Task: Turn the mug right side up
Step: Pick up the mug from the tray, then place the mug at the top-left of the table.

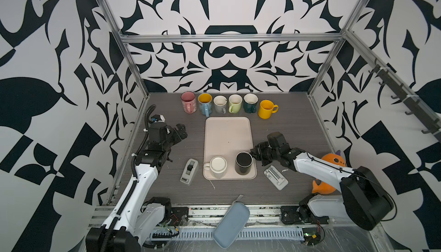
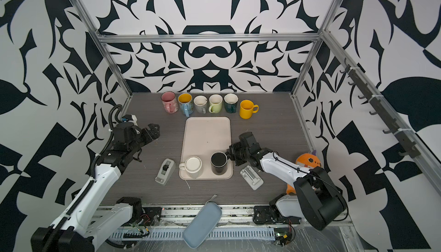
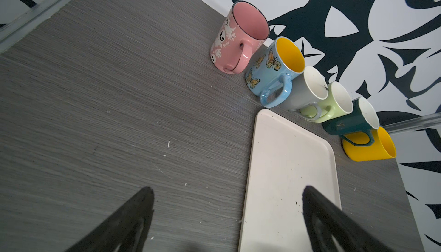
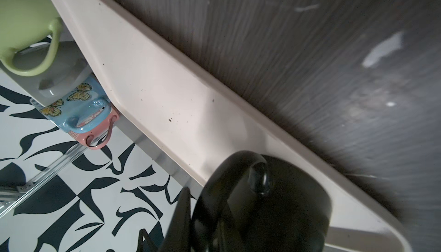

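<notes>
The right gripper [image 1: 253, 154] is clamped on the handle of the glossy black ceramic mug [image 1: 243, 164]. The mug stands at its 9 o'clock, in the 5 o'clock corner of the cream rectangular plastic tray [image 1: 228, 133]. The left gripper [image 3: 226, 191] gapes wide.

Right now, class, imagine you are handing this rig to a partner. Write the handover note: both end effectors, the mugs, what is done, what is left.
Left end effector: open, empty, raised beside the tray.
Right end effector: at the black mug, against its handle; a firm grip cannot be confirmed.
Things: the black mug and the white mug stand at the tray's near end, and the white mug looks base up. The row of six mugs stands upright at the back.
Done: handle reached.
Left: secure the grip, lift, turn the mug, set it down rim up.
</notes>
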`<move>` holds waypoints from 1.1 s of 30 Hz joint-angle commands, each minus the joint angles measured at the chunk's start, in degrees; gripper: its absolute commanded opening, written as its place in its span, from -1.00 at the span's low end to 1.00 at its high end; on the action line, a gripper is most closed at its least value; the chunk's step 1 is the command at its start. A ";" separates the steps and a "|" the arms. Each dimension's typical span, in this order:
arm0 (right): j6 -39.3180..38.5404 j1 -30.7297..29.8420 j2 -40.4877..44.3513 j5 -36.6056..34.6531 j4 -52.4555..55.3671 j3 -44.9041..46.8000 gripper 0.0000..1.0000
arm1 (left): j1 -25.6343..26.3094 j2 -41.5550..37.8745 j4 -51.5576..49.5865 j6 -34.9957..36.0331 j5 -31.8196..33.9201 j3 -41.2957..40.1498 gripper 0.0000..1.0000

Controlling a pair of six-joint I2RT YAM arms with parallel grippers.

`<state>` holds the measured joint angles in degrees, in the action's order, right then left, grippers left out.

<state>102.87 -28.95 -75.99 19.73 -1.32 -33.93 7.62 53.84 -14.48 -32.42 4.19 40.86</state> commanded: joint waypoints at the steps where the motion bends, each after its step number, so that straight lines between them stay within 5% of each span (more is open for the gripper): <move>1: -0.71 0.14 -1.40 1.36 -3.31 -1.81 -0.99 | -0.19 -0.49 -1.30 0.67 1.02 0.62 0.99; 17: -28.01 2.20 -1.32 1.88 5.18 -19.54 -1.00 | -0.17 -0.85 -1.47 1.34 -0.01 3.08 1.00; 33: -53.13 -4.52 -2.72 -3.78 9.37 -28.83 -1.00 | -0.15 0.54 -1.16 1.27 -3.05 6.39 1.00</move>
<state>56.55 -32.47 -80.25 17.06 11.38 -59.37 7.62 53.87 -15.53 -31.44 2.50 45.41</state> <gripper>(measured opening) 0.070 0.999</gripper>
